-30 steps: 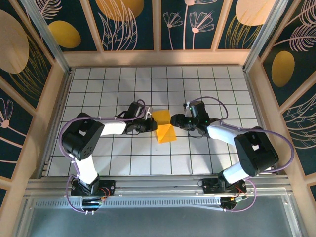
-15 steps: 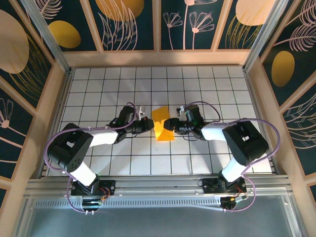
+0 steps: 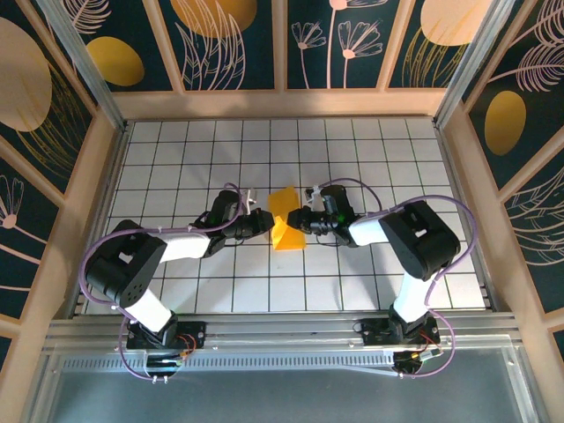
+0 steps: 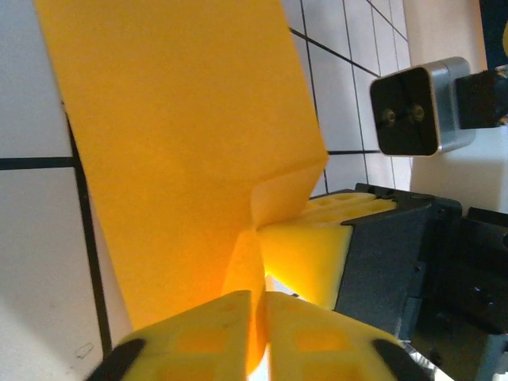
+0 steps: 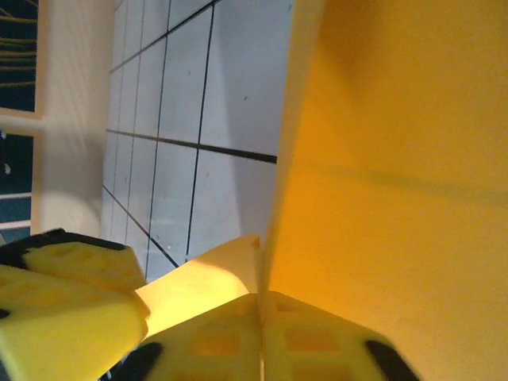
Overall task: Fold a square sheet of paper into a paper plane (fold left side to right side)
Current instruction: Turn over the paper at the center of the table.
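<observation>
The square sheet of paper [image 3: 286, 225] is orange-yellow, folded over and standing partly raised off the grid at the table's middle; it is a bent band, not a pointed paper plane. My left gripper [image 3: 267, 220] holds its left edge and my right gripper [image 3: 295, 218] its right edge, almost tip to tip. In the left wrist view the paper [image 4: 182, 143] runs down between my yellow fingertips [image 4: 226, 317], left gripper [image 4: 264, 298] shut on it. The right wrist view has the paper [image 5: 397, 159] pinched in my right gripper [image 5: 259, 300].
The white gridded table [image 3: 176, 159] is boxed in by wooden walls [image 3: 97, 176] on three sides, with a metal rail [image 3: 282, 330] at the near edge. The right arm's black body and silver camera block [image 4: 413, 111] sit close beyond the paper.
My right gripper has slid left onto the paper's right edge and shut on it. The paper has been pushed narrower and stands higher. The left gripper stays on the left edge.
</observation>
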You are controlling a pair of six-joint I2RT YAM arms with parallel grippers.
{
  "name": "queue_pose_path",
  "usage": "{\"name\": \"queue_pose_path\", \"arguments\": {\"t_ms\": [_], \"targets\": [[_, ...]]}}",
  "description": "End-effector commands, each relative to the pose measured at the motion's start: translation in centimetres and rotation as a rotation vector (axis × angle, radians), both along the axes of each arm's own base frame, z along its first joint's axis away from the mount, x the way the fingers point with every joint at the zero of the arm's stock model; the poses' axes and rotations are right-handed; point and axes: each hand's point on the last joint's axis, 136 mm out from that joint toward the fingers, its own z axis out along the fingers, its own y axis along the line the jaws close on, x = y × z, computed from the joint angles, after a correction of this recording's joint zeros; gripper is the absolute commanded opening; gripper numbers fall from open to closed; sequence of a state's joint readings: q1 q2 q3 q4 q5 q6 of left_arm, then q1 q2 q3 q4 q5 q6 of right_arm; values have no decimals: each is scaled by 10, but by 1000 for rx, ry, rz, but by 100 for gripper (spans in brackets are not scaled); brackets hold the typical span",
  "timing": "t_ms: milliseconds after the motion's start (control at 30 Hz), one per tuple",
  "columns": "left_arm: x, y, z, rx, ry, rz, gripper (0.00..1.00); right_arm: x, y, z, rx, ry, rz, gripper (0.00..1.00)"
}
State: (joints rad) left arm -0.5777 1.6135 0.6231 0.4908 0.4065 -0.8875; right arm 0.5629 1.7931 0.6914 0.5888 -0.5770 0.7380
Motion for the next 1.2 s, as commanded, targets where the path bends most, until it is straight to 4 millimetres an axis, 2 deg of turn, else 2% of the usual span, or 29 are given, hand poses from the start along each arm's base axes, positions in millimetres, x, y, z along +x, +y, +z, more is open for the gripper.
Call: {"name": "queue_pose_path", "arguments": {"t_ms": [0,133,167,233,333,433,567,700,800,900,1167], "targets": [[8,12,19,20,-67,64,27,12,-3,18,7,-71,-31,0],[13,29,46,60,-135,136,51,15,-8,40,0,-143,-42,0],[14,35,54,64,-155,160,58,25,-19,49,1,-167,-73,0],[15,45,74,59,-198,203,69,29,-26,68,15,-219,-88,0],[13,56,104,18,-258,254,83,33,-34,106,73,-314,-96,0],[8,61,137,-85,-322,279,99,30,-40,153,159,-421,-90,0],[-7,51,184,-320,-404,216,99,20,-44,212,287,-536,-84,0],[-23,32,215,-529,-421,91,99,8,-39,254,427,-578,-43,0],[-28,24,229,-624,-423,28,99,1,-32,268,483,-576,-11,0],[-27,17,236,-641,-433,-6,98,-3,-24,272,506,-569,12,0],[-22,4,231,-641,-393,-42,96,-6,-10,276,569,-553,44,0]]}}
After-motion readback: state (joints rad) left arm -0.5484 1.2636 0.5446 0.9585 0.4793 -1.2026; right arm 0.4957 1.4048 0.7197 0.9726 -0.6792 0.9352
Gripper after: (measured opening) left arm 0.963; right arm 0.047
